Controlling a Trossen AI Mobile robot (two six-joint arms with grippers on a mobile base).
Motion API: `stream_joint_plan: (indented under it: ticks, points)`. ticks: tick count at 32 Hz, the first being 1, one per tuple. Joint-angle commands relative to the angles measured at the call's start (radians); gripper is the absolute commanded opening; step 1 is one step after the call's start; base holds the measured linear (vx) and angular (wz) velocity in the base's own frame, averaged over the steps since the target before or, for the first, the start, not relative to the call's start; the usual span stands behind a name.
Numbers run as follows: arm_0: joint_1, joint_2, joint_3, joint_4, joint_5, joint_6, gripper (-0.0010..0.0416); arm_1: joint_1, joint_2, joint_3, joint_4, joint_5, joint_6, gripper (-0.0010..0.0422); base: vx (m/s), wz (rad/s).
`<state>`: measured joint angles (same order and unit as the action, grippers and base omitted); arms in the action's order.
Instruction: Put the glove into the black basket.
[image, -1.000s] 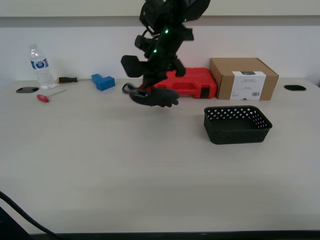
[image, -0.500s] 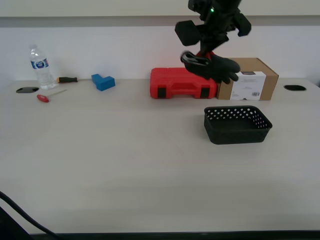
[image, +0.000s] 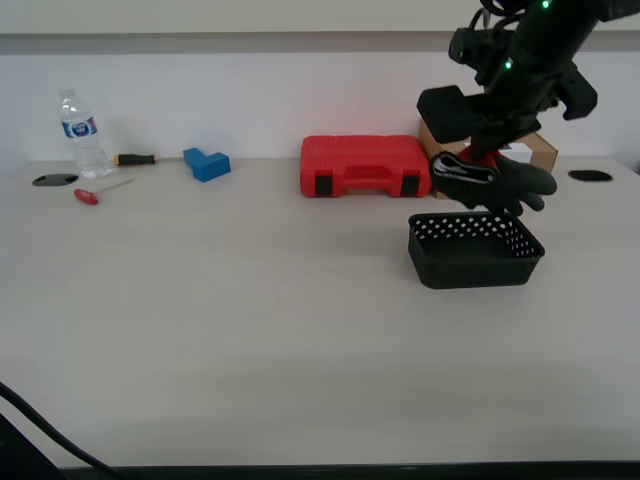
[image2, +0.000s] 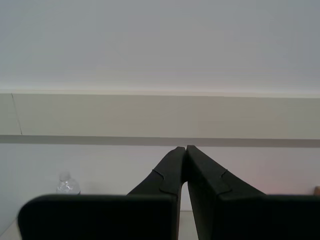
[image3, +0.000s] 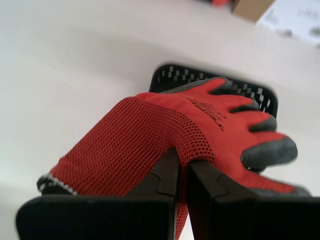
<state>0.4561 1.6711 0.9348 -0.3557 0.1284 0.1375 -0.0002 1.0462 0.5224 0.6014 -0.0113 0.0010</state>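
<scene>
Glove (image3: 165, 135) hangs pinched in my first gripper (image3: 181, 165) above the black basket (image: 475, 250); carrying step, next I lower and release; my second gripper (image2: 185, 152) sits closed, empty

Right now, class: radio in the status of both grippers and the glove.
My first gripper shut on the glove, above the black basket. My second gripper shut, empty. Nothing in the way.

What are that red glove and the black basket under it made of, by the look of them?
The glove looks like red knitted fabric: the mesh of stitches shows clearly, and its fingertips carry a smooth dark grey coating, probably rubbery. The black basket looks like moulded plastic, matt to slightly glossy, with regular rows of small holes in its stiff walls. My first gripper pinches a fold of the knit, so it seems soft.
</scene>
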Motion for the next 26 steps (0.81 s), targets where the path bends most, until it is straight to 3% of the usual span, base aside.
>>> stream_joint_plan:
  ticks: [1,5,7,10,12,16,26]
  points:
    - [-0.012,0.007,-0.072,0.057,0.0,0.02,-0.0001,0.0,0.0,0.002,0.006,0.0,0.0,0.0,0.0,0.0]
    - [-0.065,0.009,-0.14,0.139,-0.001,0.023,-0.0001,0.0,0.001,0.001,0.006,0.0,0.0,0.0,0.0,0.0]
    - [-0.167,0.01,-0.147,0.187,-0.074,0.022,-0.0001,0.0,0.0,0.001,0.006,0.0,0.0,0.0,0.0,0.0]
    - [-0.228,0.068,-0.128,0.2,-0.131,0.018,-0.0001,0.0,0.0,0.001,0.006,0.0,0.0,0.0,0.0,0.0]
    - [-0.234,0.135,-0.113,0.202,-0.161,0.016,-0.0001,0.0,0.0,0.001,0.006,0.0,0.0,0.0,0.0,0.0]
    - [-0.232,0.32,-0.053,0.238,-0.163,0.02,-0.0001,0.0,0.001,0.002,0.006,0.0,0.0,0.0,0.0,0.0]
    - [-0.243,0.45,0.148,0.192,-0.169,0.003,-0.0001,0.0,0.001,0.001,0.006,0.0,0.0,0.0,0.0,0.0]
